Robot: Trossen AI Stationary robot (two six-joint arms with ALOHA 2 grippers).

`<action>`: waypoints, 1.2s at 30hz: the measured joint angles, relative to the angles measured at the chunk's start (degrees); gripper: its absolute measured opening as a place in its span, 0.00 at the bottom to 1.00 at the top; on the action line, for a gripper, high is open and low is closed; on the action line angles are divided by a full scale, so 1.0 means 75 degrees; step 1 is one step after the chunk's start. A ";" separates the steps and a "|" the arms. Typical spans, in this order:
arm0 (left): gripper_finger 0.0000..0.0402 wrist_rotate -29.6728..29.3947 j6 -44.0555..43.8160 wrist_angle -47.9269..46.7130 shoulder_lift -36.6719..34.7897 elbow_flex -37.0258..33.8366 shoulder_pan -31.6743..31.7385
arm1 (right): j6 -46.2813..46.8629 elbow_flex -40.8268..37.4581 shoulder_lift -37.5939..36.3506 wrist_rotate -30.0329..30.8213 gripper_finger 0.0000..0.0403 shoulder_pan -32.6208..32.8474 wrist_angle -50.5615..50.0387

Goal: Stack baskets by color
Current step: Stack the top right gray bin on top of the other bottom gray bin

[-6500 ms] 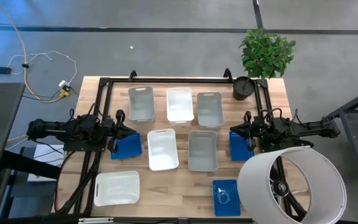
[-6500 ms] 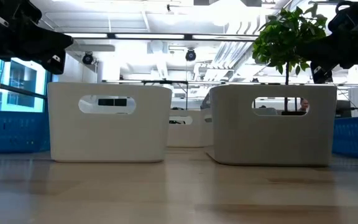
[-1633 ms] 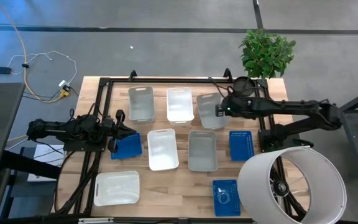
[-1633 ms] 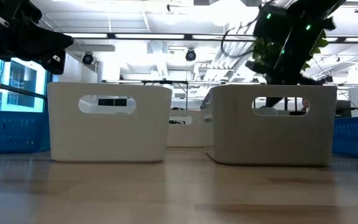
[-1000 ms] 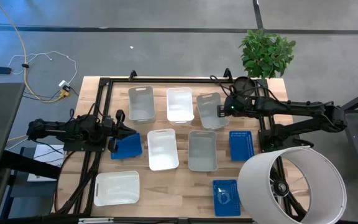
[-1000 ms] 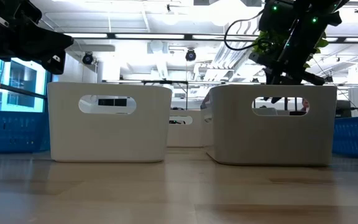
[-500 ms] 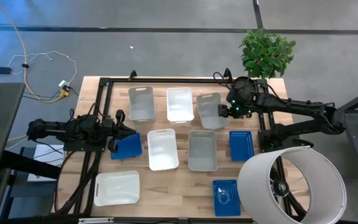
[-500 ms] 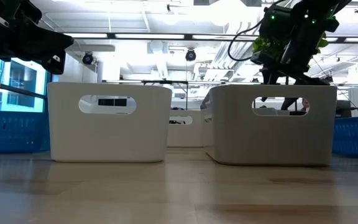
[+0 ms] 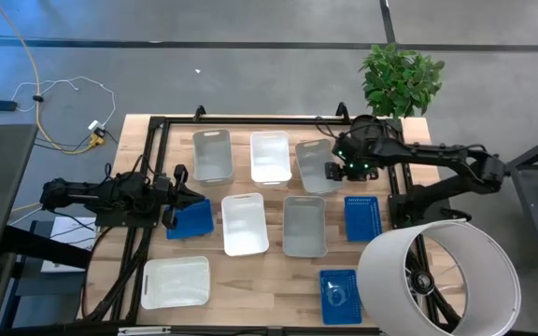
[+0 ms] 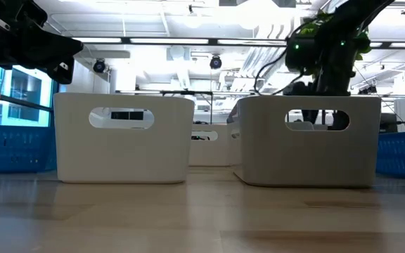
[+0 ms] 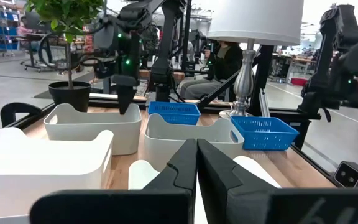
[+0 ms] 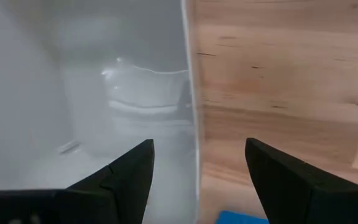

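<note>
Grey, white and blue baskets stand on the wooden table [image 9: 405, 135]. My right gripper [image 9: 332, 171] points steeply down, open, over the right wall of the far-right grey basket [image 9: 313, 161]. In the right wrist view one finger [image 12: 126, 171] stands inside the basket and the other [image 12: 278, 171] outside over the wood, with the wall's rim [image 12: 190, 124] between them; I see no touch. My left gripper [image 9: 192, 197] waits shut and level at the table's left, above a blue basket [image 9: 192, 220].
Another grey basket [image 9: 212, 154] and a white one [image 9: 270, 156] share the far row. A white [image 9: 245, 224] and a grey basket [image 9: 304, 226] stand mid-table, a white one [image 9: 176, 281] near left, blue ones [image 9: 362, 217] [image 9: 340, 296] at right. A potted plant [image 9: 366, 131] stands close behind my right arm.
My right gripper has sunk toward the far-right grey basket and tipped over to point more steeply down, ending astride the basket's right wall. That basket has turned slightly; the other baskets have kept their places.
</note>
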 joint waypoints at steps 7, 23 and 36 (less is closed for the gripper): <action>0.00 0.0000 0.0001 0.0000 0.0000 0.0000 -0.0001 | 0.0000 0.0000 0.0420 -0.0355 0.60 0.0308 0.0050; 0.00 0.0000 0.0000 0.0000 -0.0001 0.0000 0.0000 | 0.0198 0.0000 0.1005 0.0239 0.21 0.0364 0.0055; 0.00 0.0000 0.0001 0.0000 -0.0001 -0.0002 0.0000 | 0.0145 0.0000 0.0143 0.0541 0.00 0.0367 0.0020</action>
